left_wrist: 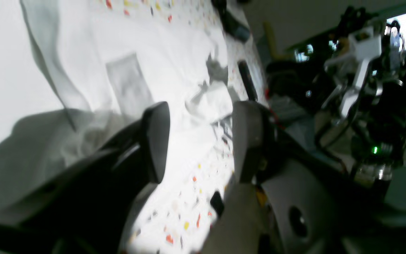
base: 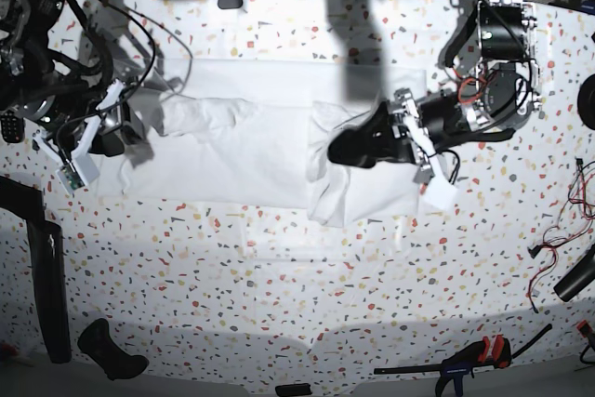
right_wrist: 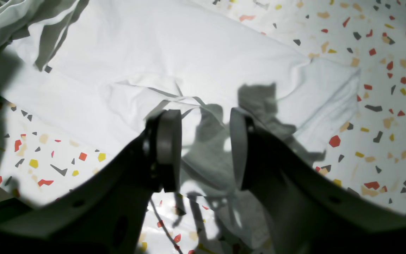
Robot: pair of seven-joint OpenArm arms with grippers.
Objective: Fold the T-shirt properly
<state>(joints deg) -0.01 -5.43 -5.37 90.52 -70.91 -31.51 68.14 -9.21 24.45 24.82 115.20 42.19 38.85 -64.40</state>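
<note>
The left hand (base: 339, 149) was partly open over the middle of the T-shirt (base: 242, 141), holding nothing. The right hand (right_wrist: 204, 148) was partly open too. The shirt lay flat on the bench (base: 279, 304), probably for folding.

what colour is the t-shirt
Plain white, no print; the T-shirt shows best in the base view.

The speckled tabletop (base: 279, 276) bears the white T-shirt (base: 242, 137) and a clamp (base: 465, 360).
</note>
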